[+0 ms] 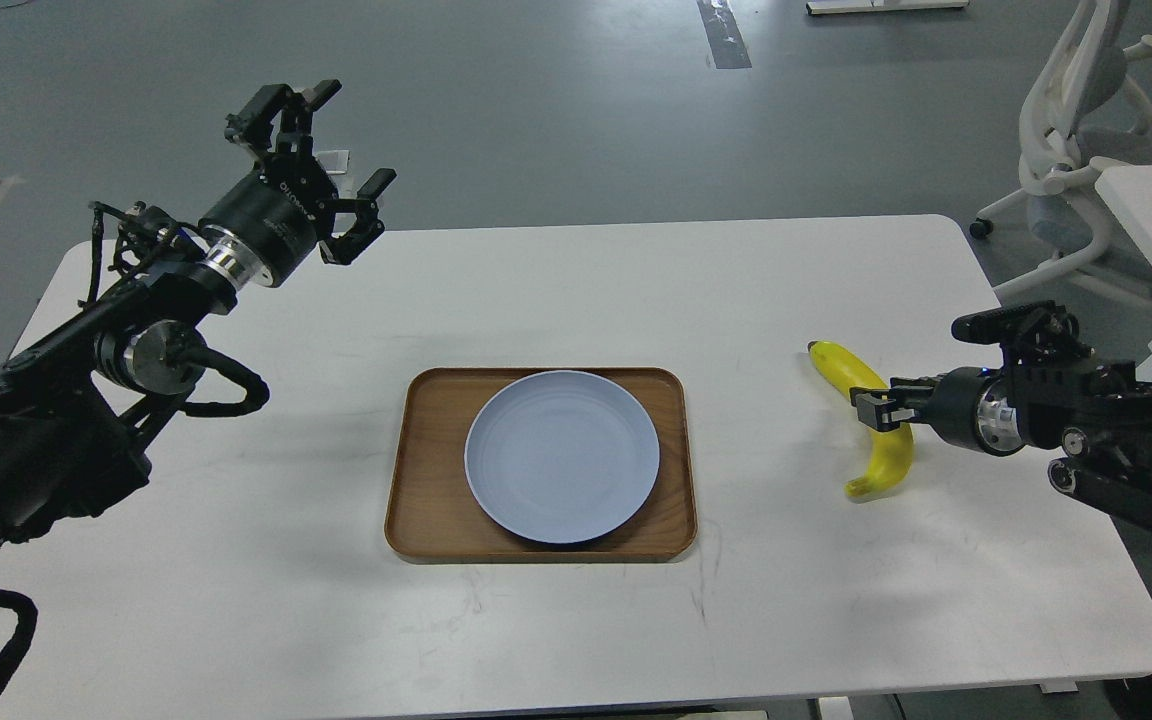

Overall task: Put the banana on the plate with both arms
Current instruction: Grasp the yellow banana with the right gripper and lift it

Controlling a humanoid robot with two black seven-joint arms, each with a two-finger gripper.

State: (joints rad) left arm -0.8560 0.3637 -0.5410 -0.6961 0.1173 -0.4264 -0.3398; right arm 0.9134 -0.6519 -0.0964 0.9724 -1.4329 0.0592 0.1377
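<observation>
So the banana (871,430) lies on the white table (576,620), well right of the plate (562,470), which sits in a wooden tray (426,480). Right gripper (874,408) is right at the banana's middle, can't tell if it's pinching. Left gripper (331,160) hangs up high, fingers spread wide.

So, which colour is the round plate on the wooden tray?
The round shallow plate is plain pale blue-grey, without pattern; the head view shows it clearly.

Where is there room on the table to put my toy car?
Bare table lies behind the tray, in front of it, and left of it below the left hand. It is crowded on the right, where the right hand meets the banana.
</observation>
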